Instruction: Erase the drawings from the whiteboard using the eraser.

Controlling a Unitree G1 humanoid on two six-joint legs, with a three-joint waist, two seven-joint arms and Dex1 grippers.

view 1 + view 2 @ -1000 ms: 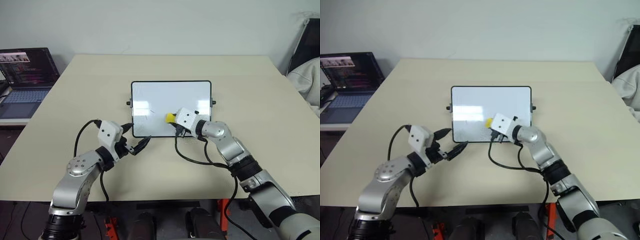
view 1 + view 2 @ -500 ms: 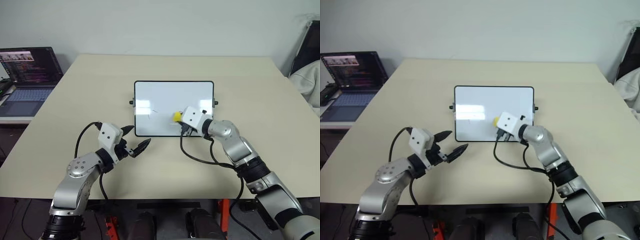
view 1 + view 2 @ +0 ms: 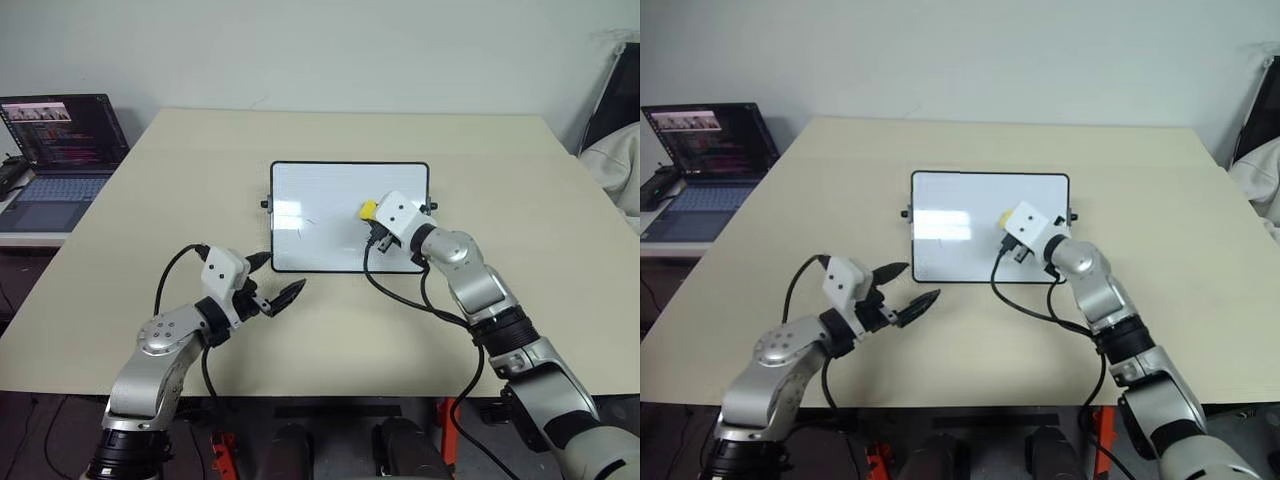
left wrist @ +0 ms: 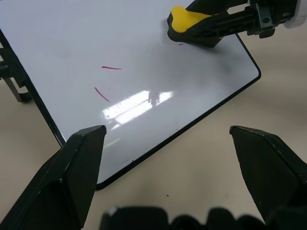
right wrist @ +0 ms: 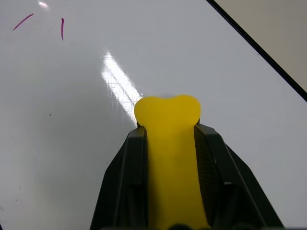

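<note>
Left eye view: compared with one second ago, I see the right pincer (image 3: 370, 214) has carried the eraser (image 3: 368, 209) from the lower middle of the whiteboard (image 3: 330, 190) up toward its right edge. The left pincer (image 3: 275, 281) has kept its place over the worktop (image 3: 200, 170), just off the board's near left corner, fingers spread apart and holding nothing.

The right pincer is clamped on the eraser, a bright yellow oblong with a rounded, lobed tip (image 5: 168, 109) projecting past the black fingers (image 5: 127, 163) and a dark underside against the board.

The whiteboard is glossy white, thin black frame, rounded corners, propped at a tilt on the matt beige worktop. Two short thin drawings (image 4: 111, 68) remain on its left half, well apart from the eraser. An open laptop (image 3: 60, 135) sits on a side surface at far left.
</note>
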